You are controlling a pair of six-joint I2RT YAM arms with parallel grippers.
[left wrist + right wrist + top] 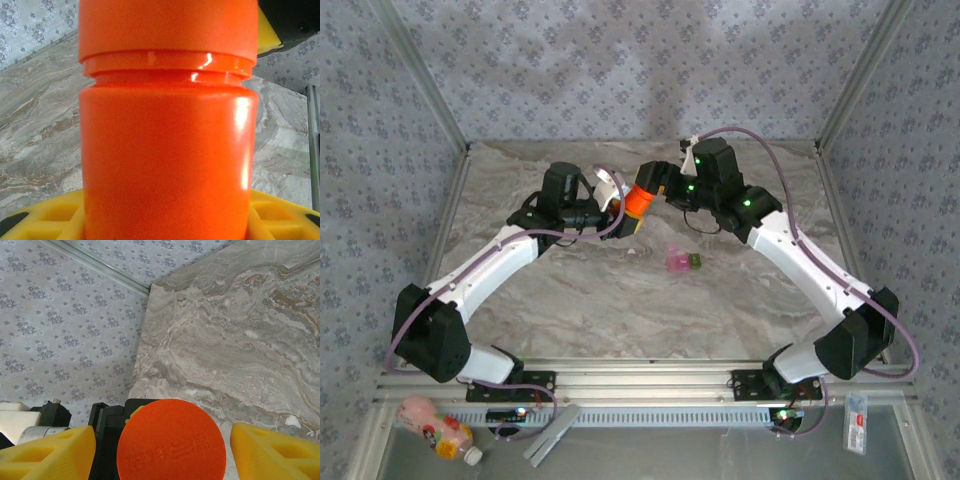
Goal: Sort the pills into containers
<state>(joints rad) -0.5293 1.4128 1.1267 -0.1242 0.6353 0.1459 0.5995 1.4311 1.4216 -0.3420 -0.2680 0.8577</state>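
My left gripper [623, 213] is shut on a small orange bottle [642, 203] and holds it above the back middle of the marble table [620, 300]. In the left wrist view the bottle [167, 150] stands between the yellow fingers [50, 215], its cap on top. My right gripper [162, 452] straddles the orange cap [171, 440]; its yellow fingers [275, 452] stand a little off the cap on both sides, so it is open. The containers [682, 262], a joined pink and green case, lie on the table in front of the bottle. The pills are hidden.
Patterned walls and metal frame posts close in the table on three sides. Below the arm bases, a tray holds a pink bottle [435, 432], a grey strip [552, 435] and a small packet [857, 425].
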